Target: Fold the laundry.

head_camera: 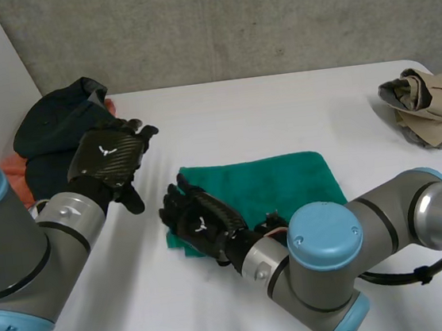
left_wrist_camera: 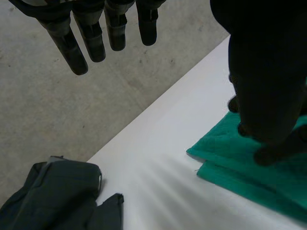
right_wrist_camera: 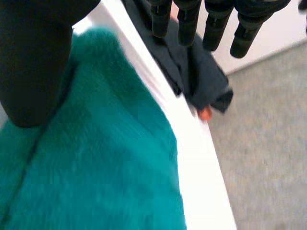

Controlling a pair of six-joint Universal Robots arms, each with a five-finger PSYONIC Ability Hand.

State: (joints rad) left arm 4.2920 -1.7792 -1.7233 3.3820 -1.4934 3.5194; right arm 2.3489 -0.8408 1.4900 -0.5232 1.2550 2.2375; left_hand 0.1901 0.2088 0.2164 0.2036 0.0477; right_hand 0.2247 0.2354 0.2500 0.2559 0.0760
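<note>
A folded green towel point(head_camera: 283, 181) lies flat in the middle of the white table point(head_camera: 279, 111). My right hand point(head_camera: 200, 224) hovers over the towel's near left corner, open, fingers straight and holding nothing. In the right wrist view its fingers point(right_wrist_camera: 213, 24) stretch out past the green towel point(right_wrist_camera: 105, 167) under the palm. My left hand point(head_camera: 112, 158) hangs open above the bare table to the left of the towel. Its straight fingers point(left_wrist_camera: 96, 33) are spread, and the green towel point(left_wrist_camera: 240, 172) lies beside its thumb.
A pile of dark clothes point(head_camera: 57, 124) with some orange cloth point(head_camera: 14, 169) sits at the table's far left corner. A crumpled beige garment point(head_camera: 429, 102) lies at the far right edge. Beyond the table's far edge is grey floor.
</note>
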